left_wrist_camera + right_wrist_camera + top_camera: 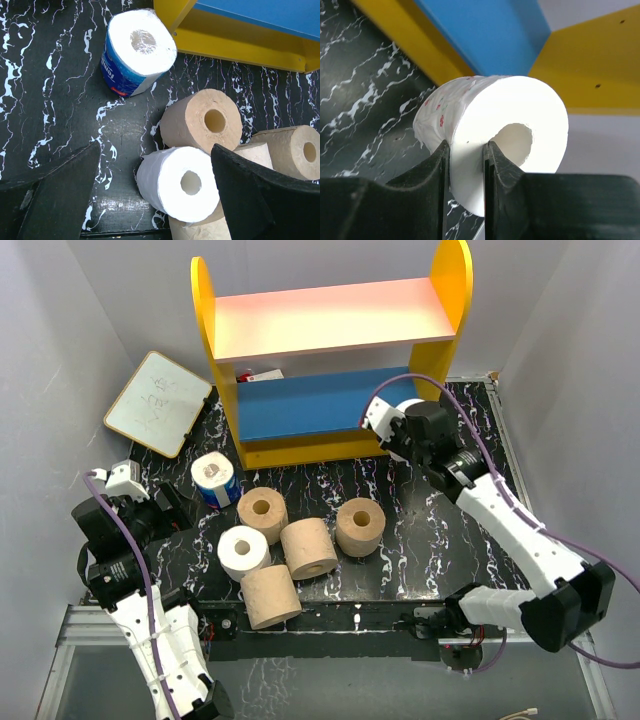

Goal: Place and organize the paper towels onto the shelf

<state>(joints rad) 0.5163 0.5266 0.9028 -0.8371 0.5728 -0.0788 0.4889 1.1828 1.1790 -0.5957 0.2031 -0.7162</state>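
The shelf (330, 360) has yellow sides, a pink upper board and a blue lower board (485, 30). My right gripper (385, 430) is at the shelf's lower right corner. In the right wrist view it (466, 145) is shut on the wall of a white paper towel roll (490, 115), with one finger inside the core. My left gripper (156, 150) is open to the left of a white roll (180, 182), which also shows in the top view (243, 551). Several tan rolls (308, 546) lie around it. A white roll in blue wrapper (213, 478) stands near the shelf's left foot.
A flat whiteboard (158, 402) lies left of the shelf. A small red and white item (255, 375) sits at the back left of the lower board. Grey walls close in on both sides. The table's near edge (330, 615) runs close to the rolls.
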